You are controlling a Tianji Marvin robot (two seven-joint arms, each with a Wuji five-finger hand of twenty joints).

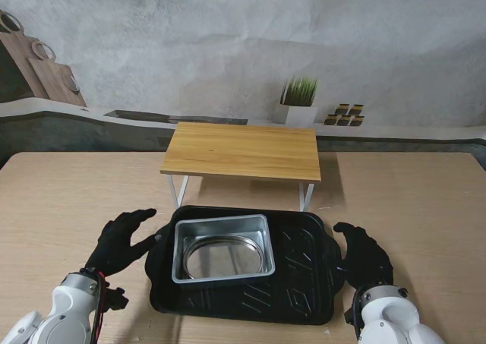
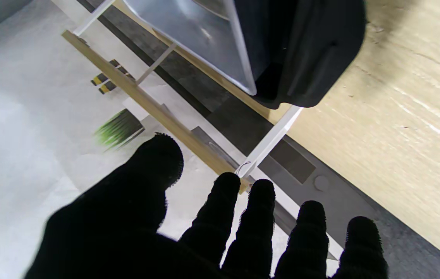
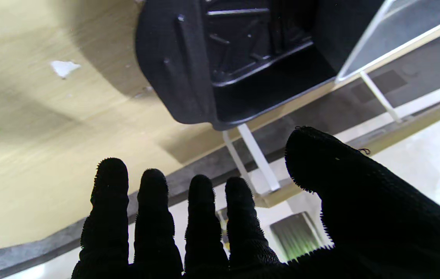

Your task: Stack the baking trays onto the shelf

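Hands, two, black-gloved. Left hand (image 1: 121, 241), lower left of the stand view: fingers spread, holding nothing, just beside the left rim of the black tray, thumb tip close to or touching the rim; contact cannot be told. Right hand (image 1: 366, 257), lower right: fingers apart, empty, raised just beside the tray's right handle. Both wrist views confirm spread fingers (image 2: 158, 162) (image 3: 111, 182) with nothing between them.

Table (image 1: 425, 207), light wood, filling the lower half of the frame.

Shelf (image 1: 243, 150), centre of the frame: wooden top on white metal legs, standing on the table just behind the trays. Nothing rests on its top.

Black baking tray (image 1: 304, 279), lower centre: large, rectangular, ribbed floor, rounded handles at both ends. Lies flat on the table in front of the shelf, between the two hands. Its corner shows in the left wrist view (image 2: 317, 50) and its handle end in the right wrist view (image 3: 189, 66).

Silver baking tray (image 1: 222, 224), rectangular, metal, sitting inside the black tray toward its left side.

Round metal pan (image 1: 224, 259), shallow, lying inside the silver tray.

Potted grass plant (image 1: 299, 101), upper right of centre, on the ledge behind the table.

Small yellow-and-black blocks (image 1: 345, 115), stacked on the ledge just right of the plant.
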